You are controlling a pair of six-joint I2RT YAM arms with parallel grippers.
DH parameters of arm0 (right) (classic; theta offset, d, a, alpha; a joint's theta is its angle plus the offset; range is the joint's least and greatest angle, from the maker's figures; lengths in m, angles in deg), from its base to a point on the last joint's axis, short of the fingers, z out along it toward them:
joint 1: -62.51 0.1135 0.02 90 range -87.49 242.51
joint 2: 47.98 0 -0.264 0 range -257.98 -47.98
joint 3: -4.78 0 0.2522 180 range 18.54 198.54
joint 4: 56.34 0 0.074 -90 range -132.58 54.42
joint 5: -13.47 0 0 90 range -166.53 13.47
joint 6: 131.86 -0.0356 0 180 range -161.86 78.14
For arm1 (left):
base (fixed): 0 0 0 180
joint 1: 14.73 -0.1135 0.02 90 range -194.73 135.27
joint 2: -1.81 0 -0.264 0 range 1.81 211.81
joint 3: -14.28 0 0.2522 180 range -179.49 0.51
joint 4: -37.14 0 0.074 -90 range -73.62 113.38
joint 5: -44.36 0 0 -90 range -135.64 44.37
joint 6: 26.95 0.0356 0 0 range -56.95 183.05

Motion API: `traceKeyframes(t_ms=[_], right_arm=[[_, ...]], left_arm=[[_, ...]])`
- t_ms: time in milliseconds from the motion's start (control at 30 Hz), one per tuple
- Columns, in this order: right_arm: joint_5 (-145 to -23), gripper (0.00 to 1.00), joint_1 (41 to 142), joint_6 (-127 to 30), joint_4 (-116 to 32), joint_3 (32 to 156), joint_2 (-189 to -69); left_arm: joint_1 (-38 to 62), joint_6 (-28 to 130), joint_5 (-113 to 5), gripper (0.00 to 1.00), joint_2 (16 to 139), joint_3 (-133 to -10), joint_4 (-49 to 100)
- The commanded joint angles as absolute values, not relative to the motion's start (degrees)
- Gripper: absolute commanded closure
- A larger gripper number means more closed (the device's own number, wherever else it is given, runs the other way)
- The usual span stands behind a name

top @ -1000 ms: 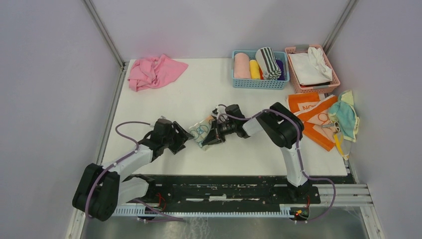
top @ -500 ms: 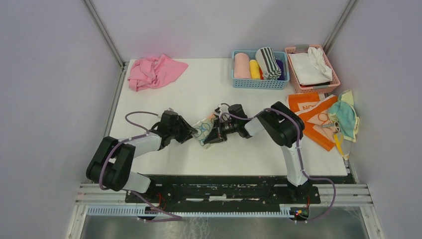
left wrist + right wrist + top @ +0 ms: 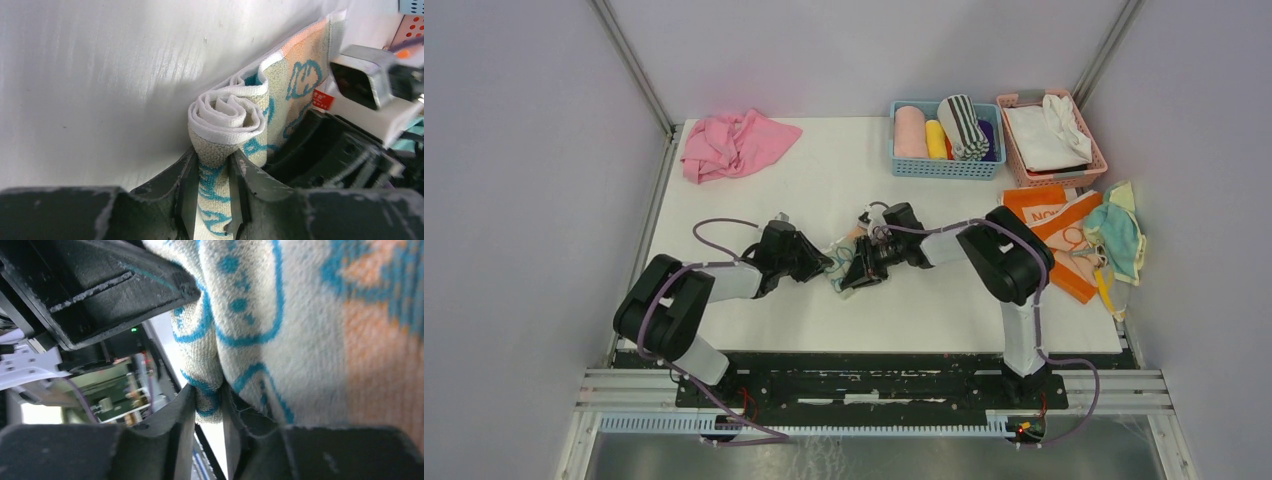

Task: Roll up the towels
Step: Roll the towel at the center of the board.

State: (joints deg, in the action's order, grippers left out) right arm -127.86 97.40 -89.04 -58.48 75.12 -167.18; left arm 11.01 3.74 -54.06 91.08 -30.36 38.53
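Currently, the left tool (image 3: 821,268) is closed on the rolled end of the pale bunny towel (image 3: 840,258). In the left wrist view, both fingers (image 3: 186,192) press against the roll, and its spiral layers stand just above them. The right tool (image 3: 854,272) meets the same towel from the right side. In the right wrist view, its fingers (image 3: 172,432) pinch a fold of the teal-printed cloth between them. The towel lies between the two tools near the middle of the worktop (image 3: 824,190).

The orange towel (image 3: 1049,225) lies flat at the right edge, with the teal-and-yellow towels (image 3: 1116,235) partly on top of it. A blue basket (image 3: 944,168) at the far side holds rolled cloths (image 3: 911,132). The pink basket (image 3: 1064,176) stands just beside it on the right. A crumpled pink cloth (image 3: 732,143) lies at the far left corner.
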Motion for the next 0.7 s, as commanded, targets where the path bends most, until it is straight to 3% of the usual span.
traceKeyframes(t_ms=[0,167,300,667], right_arm=[[-112.6,0.63,98.6,-75.7,-39.9,73.8,-158.6],[-95.5,0.49,103.5,-65.3,-27.8,76.4,-146.1],[-76.8,0.41,111.5,-58.8,-26.7,76.6,-140.4],[-48.5,0.43,129.8,-45.7,-36.2,79.9,-145.7]], left_arm=[[11.6,3.0,-47.9,0.67,94.8,-27.8,31.5],[11.7,1.9,-46.7,0.68,94.1,-27.0,30.5],[11.8,1.6,-45.9,0.69,93.2,-27.3,29.2],[12.6,0.0,-45.6,0.68,91.8,-27.1,27.8]])
